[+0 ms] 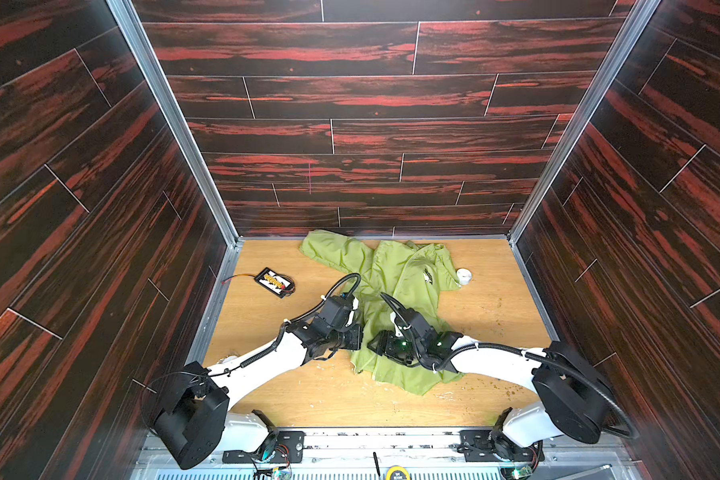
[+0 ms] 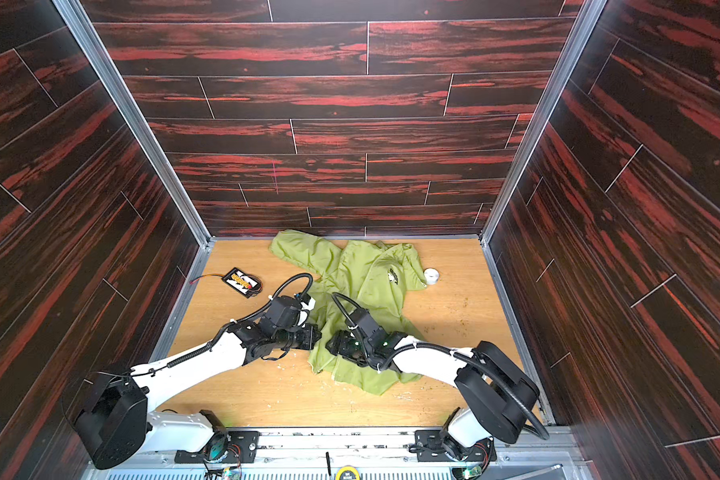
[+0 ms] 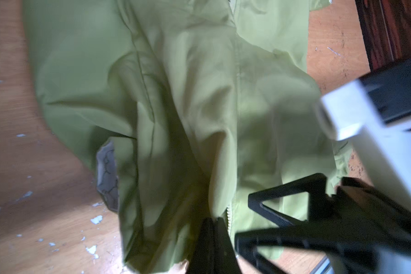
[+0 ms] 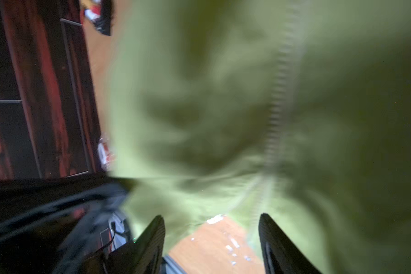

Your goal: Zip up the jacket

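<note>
The jacket (image 1: 395,282) is spread on the wooden bench (image 1: 495,316), near the centre in both top views. Its long axis runs from the near edge towards the back wall: the collar is pointed at the wall and the hem at the arm bases. One sleeve is thrown out towards the far left corner. The zipper (image 3: 229,213) is laid along that same axis, and a small dark chest logo (image 1: 429,276) is seen right of it.

The left fingers (image 3: 209,239) are pressed together on a raised fold of the green cloth just beside the zipper, near the hem. The right fingers (image 4: 156,232) are held apart above the lower zipper, with nothing gripped between them; that view is blurred.

A black battery pack (image 1: 276,282) is set well left of the jacket, and a white roll (image 1: 463,276) just beside its right sleeve.
</note>
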You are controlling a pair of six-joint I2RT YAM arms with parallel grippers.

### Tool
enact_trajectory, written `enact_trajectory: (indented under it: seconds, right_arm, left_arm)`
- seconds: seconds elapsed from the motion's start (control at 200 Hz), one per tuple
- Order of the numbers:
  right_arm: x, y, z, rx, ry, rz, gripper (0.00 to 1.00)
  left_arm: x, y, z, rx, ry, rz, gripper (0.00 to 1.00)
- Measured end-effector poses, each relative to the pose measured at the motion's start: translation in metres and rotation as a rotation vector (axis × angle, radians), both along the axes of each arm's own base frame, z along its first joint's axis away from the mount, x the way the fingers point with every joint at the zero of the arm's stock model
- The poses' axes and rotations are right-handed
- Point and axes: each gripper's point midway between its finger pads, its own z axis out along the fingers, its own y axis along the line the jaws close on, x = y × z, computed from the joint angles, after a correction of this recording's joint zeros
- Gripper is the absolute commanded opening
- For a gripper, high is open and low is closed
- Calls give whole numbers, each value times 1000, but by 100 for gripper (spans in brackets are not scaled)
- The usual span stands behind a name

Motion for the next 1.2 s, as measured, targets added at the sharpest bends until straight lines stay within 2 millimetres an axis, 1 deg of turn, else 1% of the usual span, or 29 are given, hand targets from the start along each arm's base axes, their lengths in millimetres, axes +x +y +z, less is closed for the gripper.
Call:
enact_trajectory:
  seconds: [0.085,0.125,0.306,0.406,0.501,0.581,0.711,0.781,0.842,0.907,1.027,1.072,1.127,1.197]
  right_arm:
    - [0,-21,-22,-32,47,-52,66]
    - [1,-29,-29,-44,64,-75,66]
    - [20,-45,-29,-20,58,-141,66]
    - [29,-60,-29,-18,52,-183,67]
    - [33,-70,-29,-35,47,-204,67]
    - [33,-72,-28,-45,46,-200,67]
    - [30,-69,-27,-51,41,-177,67]
    - [27,-62,-21,-40,30,-158,66]
    - [24,-54,-10,-13,7,-134,61]
    - [21,-43,5,37,-24,-106,57]
    - [19,-19,35,145,-93,-63,56]
    - [17,-10,43,184,-114,-45,58]
    - [15,0,53,234,-127,-32,64]
    - [15,8,65,302,-150,-27,69]
  left_arm:
    - [4,5,3,-6,-4,16,0]
    - [5,7,5,-11,-7,24,0]
    - [10,23,13,-36,-20,64,0]
    - [12,30,16,-51,-22,81,0]
    - [13,34,17,-65,-16,91,0]
    - [14,35,18,-81,-6,92,0]
    - [12,30,21,-123,15,72,0]
    - [10,25,25,-146,27,58,0]
    - [10,20,31,-172,34,46,0]
    - [11,15,39,-203,42,33,0]
    - [10,5,51,-256,60,11,0]
    - [9,3,54,-272,72,4,0]
    - [8,0,55,-289,91,-2,0]
    - [7,-4,56,-312,112,-5,0]
